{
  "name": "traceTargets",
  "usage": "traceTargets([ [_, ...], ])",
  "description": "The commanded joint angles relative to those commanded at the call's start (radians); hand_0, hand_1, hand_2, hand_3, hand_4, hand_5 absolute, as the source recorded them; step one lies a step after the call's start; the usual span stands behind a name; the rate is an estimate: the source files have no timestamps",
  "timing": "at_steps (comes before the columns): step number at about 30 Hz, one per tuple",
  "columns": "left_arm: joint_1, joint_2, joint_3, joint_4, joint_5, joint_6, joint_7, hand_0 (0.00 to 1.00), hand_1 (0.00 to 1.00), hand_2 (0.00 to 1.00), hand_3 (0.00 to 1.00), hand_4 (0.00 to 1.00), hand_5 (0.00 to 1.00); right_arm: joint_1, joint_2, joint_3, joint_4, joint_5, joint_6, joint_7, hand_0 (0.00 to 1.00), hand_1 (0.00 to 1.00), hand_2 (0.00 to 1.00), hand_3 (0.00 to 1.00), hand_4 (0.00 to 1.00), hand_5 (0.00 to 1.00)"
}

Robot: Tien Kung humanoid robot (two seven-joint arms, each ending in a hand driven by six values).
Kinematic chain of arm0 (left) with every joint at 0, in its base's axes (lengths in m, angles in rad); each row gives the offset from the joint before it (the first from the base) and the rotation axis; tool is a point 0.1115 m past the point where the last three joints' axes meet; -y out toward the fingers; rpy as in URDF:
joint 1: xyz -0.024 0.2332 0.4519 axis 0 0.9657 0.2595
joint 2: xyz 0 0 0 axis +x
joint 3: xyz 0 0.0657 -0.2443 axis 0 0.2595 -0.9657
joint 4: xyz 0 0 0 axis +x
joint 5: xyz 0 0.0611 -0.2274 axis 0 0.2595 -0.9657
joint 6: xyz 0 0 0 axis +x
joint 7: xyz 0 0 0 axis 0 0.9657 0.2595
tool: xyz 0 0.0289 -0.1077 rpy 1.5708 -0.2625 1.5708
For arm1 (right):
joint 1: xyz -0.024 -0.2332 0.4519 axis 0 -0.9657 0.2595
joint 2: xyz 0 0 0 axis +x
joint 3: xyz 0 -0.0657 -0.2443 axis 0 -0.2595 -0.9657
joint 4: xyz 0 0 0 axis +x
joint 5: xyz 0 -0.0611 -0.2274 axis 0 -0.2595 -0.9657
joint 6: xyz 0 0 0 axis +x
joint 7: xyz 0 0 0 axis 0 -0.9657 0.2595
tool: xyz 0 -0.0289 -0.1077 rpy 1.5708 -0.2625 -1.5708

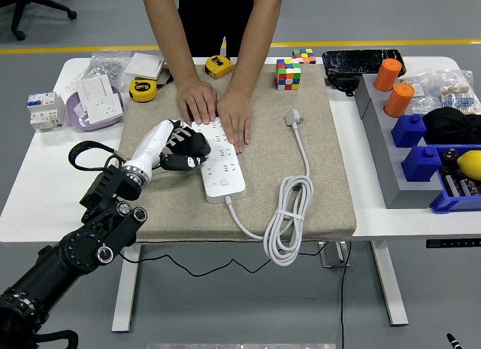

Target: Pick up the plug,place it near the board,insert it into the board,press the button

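We are working our left hand [180, 147], fingers curled and holding a plug, beside the white rectangular power strip [219, 161] mid-mat; the white three-pin plug [293, 117] lies ungrasped toward the mat's far right corner.

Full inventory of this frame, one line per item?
power strip: 1, white, mat centre
plug: 1, white, mat right, on coiled cable
mat: 1, beige, tabletop
Rubik's cubes: 2, multicolour, far edge
tape measures: 2, yellow, far left
orange cylinders: 2, right
blue bins: several, right edge
person's hands: 2, flat on the strip's far end
left hand: 1, black, fingers curled around a plug, at the strip's left edge
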Motion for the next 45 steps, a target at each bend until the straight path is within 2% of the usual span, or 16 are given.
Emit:
traceTargets([
  [6, -0.002, 0.000, -0.029, -0.020, -0.034, 0.012, -0.003, 0.376, 0.326, 0.306, 0.403, 0.646, 0.076, -0.003, 0.001, 0.006, 0.000, -0.001, -0.001, -0.002, 0.961, 0.846, 0.781, 0.788, 0.998, 0.998],
  [10, -0.004, 0.005, -0.078, -0.021, -0.038, 0.014, -0.002, 0.375, 0.294, 0.294, 0.402, 0.642, 0.080, -0.007, 0.003, 0.020, 0.000, -0.012, -0.003, -0.006, 0.961, 0.846, 0.781, 0.789, 0.998, 0.998],
  [15, -0.009, 0.037, -0.165, -0.031, -0.039, 0.021, 0.001, 0.374, 0.274, 0.294, 0.403, 0.635, 0.078, -0.005, 0.001, 0.021, 0.000, -0.009, -0.003, -0.004, 0.962, 0.846, 0.781, 0.789, 0.998, 0.998],
  [19, -0.021, 0.066, -0.204, 0.017, -0.016, 0.026, 0.006, 0.374, 0.274, 0.294, 0.403, 0.635, 0.078, -0.002, -0.002, 0.020, 0.000, -0.004, -0.003, -0.002, 0.962, 0.846, 0.781, 0.789, 0.998, 0.998],
  [23, -0.025, 0.090, -0.205, 0.089, 0.028, 0.032, 0.014, 0.375, 0.282, 0.287, 0.406, 0.636, 0.070, -0.002, -0.004, 0.027, 0.000, -0.009, -0.005, -0.003, 0.962, 0.846, 0.781, 0.789, 0.998, 0.998],
  [27, -0.018, 0.100, -0.182, 0.136, 0.061, 0.031, 0.017, 0.376, 0.276, 0.281, 0.407, 0.640, 0.067, -0.003, -0.005, 0.029, 0.000, -0.013, -0.005, -0.004, 0.962, 0.846, 0.781, 0.788, 0.998, 0.998],
  [31, -0.008, 0.107, -0.147, 0.149, 0.098, 0.015, 0.022, 0.376, 0.276, 0.281, 0.407, 0.640, 0.067, -0.004, -0.007, 0.028, 0.000, -0.014, -0.005, -0.004, 0.962, 0.846, 0.781, 0.788, 0.998, 0.998],
  [32, -0.006, 0.109, -0.137, 0.148, 0.106, 0.007, 0.023, 0.416, 0.326, 0.311, 0.433, 0.641, 0.083, -0.005, -0.007, 0.027, 0.000, -0.015, -0.004, -0.004, 0.963, 0.846, 0.781, 0.788, 0.998, 0.998],
  [37, 0.006, 0.111, -0.124, 0.133, 0.101, -0.045, 0.016, 0.416, 0.326, 0.311, 0.433, 0.641, 0.083, -0.004, -0.011, 0.024, 0.000, -0.014, -0.003, -0.002, 0.963, 0.846, 0.781, 0.788, 0.998, 0.998],
  [38, 0.007, 0.113, -0.123, 0.130, 0.095, -0.054, 0.014, 0.528, 0.548, 0.551, 0.539, 0.718, 0.105, -0.004, -0.011, 0.024, 0.000, -0.014, -0.003, -0.001, 0.963, 0.846, 0.781, 0.788, 0.998, 0.998],
  [43, 0.012, 0.127, -0.107, 0.105, 0.059, -0.107, 0.015, 0.528, 0.548, 0.551, 0.539, 0.718, 0.105, -0.003, -0.011, 0.020, 0.000, -0.009, -0.003, 0.000, 0.963, 0.846, 0.781, 0.788, 0.998, 0.998],
  [44, 0.014, 0.129, -0.108, 0.099, 0.050, -0.117, 0.017, 0.700, 0.781, 0.746, 0.683, 0.998, 0.236, -0.004, -0.011, 0.020, 0.000, -0.009, -0.003, 0.000, 0.963, 0.846, 0.781, 0.788, 0.998, 0.998],
  [45, 0.015, 0.130, -0.110, 0.096, 0.043, -0.123, 0.017, 0.700, 0.781, 0.746, 0.683, 0.998, 0.236, -0.004, -0.011, 0.020, 0.000, -0.009, -0.003, 0.000, 0.963, 0.846, 0.781, 0.788, 0.998, 0.998],
])
